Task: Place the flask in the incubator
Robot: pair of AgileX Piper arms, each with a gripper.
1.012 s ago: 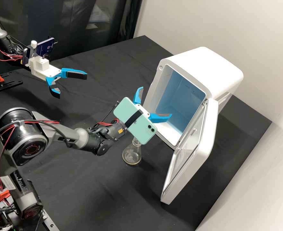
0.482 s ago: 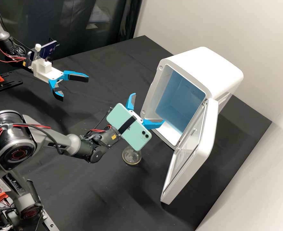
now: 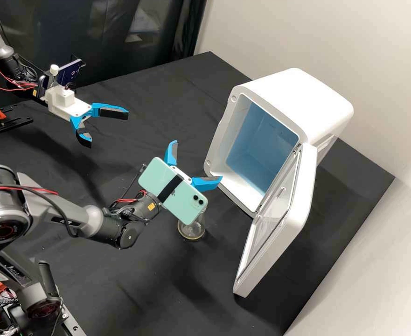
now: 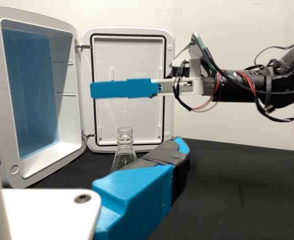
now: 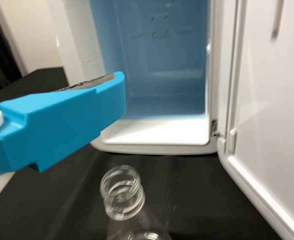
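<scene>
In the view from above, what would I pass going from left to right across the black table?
Left gripper → flask → incubator

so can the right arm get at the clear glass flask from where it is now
Probably yes: the right gripper hangs open just above the clear glass flask, which stands upright on the black bench with nothing between them. The white incubator stands beyond, out of the way.

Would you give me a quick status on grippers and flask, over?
Left gripper open, off to the side. Right gripper open above the flask, not gripping. Flask upright on bench before open incubator; nothing between.
</scene>
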